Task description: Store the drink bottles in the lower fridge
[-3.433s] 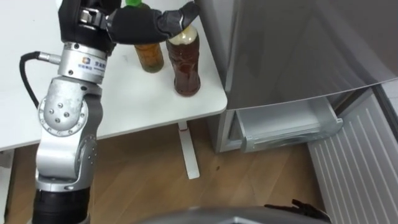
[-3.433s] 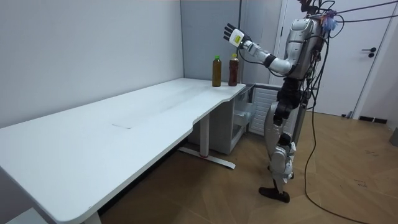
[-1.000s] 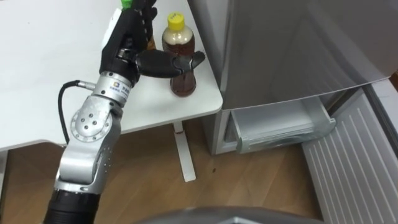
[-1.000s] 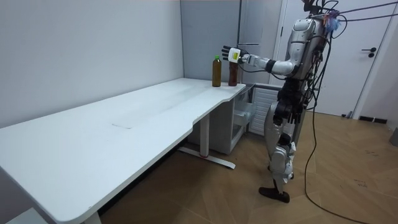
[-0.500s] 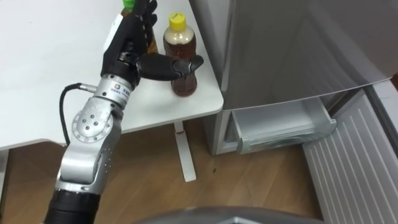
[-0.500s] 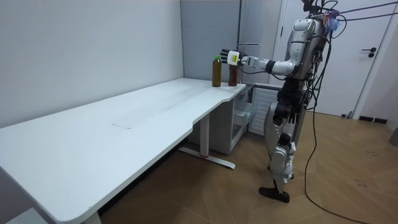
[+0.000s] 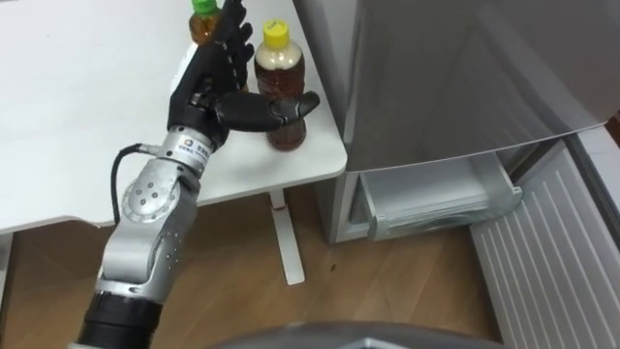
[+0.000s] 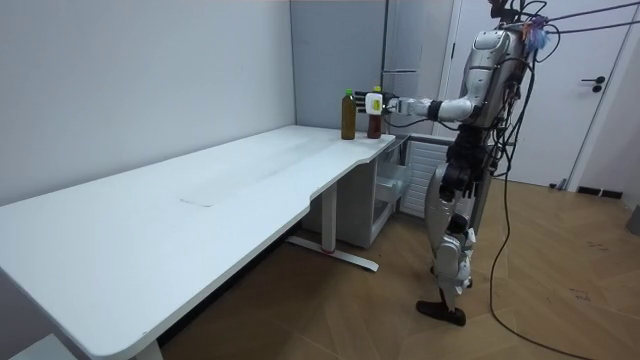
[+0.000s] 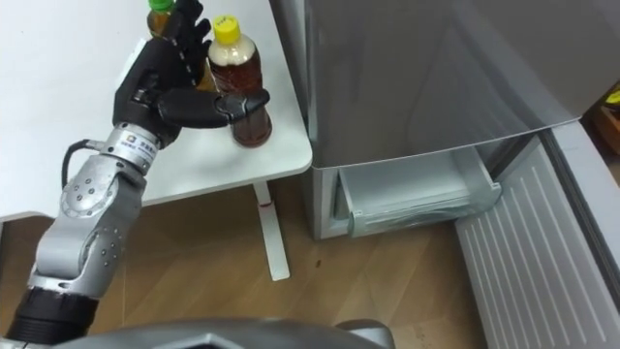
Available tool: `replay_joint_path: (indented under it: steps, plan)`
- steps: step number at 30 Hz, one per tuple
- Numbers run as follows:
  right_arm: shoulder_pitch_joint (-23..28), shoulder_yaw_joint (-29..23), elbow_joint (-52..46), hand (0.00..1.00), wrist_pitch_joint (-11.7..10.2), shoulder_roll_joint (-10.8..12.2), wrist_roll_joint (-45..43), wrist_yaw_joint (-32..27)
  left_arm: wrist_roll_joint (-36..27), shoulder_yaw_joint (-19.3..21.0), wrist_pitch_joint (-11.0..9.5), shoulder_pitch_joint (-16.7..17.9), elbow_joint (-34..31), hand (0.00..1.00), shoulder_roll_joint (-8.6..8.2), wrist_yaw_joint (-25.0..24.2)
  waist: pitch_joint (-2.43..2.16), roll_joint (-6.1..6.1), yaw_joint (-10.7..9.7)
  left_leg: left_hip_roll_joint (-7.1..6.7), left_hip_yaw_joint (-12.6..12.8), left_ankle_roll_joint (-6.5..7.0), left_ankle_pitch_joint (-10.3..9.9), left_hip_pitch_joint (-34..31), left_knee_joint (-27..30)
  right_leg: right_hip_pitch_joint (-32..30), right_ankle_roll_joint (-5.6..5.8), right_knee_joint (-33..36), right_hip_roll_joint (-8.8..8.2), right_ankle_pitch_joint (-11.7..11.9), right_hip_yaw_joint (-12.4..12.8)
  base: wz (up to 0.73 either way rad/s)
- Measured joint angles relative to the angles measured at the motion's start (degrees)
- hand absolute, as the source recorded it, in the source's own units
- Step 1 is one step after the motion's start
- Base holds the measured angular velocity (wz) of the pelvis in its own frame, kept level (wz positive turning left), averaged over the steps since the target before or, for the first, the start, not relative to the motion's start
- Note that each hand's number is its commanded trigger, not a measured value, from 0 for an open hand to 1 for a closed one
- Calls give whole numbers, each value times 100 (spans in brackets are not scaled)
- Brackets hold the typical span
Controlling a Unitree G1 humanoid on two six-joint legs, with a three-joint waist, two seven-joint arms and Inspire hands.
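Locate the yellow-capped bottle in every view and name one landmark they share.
Left eye view: yellow-capped bottle upper centre, by the table corner.
Right eye view: the bottle upper left, same corner.
Room view: the bottle just right of centre, at the table's far end.
Shared landmark: the green-capped bottle beside it.

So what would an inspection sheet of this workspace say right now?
Surface: white table, two bottles at its corner beside the fridge.
Job's things: yellow-capped bottle, upright; green-capped bottle, upright, partly behind the hand.
Clutter: nothing seen.
Robot hands: left robot hand open, fingers pointing level between the bottles, thumb across the yellow-capped bottle's front.
Cables: nothing seen besides the robot's own.
Surroundings: lower drawer of the fridge stands pulled out; wooden floor.
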Motion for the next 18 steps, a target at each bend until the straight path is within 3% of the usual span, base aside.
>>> replay_joint_path:
  steps: [3,18]
  plan:
    - [-1,-15,-8,0,5,0,-1,19,0,6,170,0,98,0,0,-29,3,9,-60,0,0,0,0,-24,4,-36,-2,-1,0,1,-1,0]
    - [41,-46,-162,0,-3,0,-6,68,-339,11,165,-206,222,0,5,-137,14,131,-141,4,29,-4,-4,-75,-11,-93,-4,6,2,2,19,0]
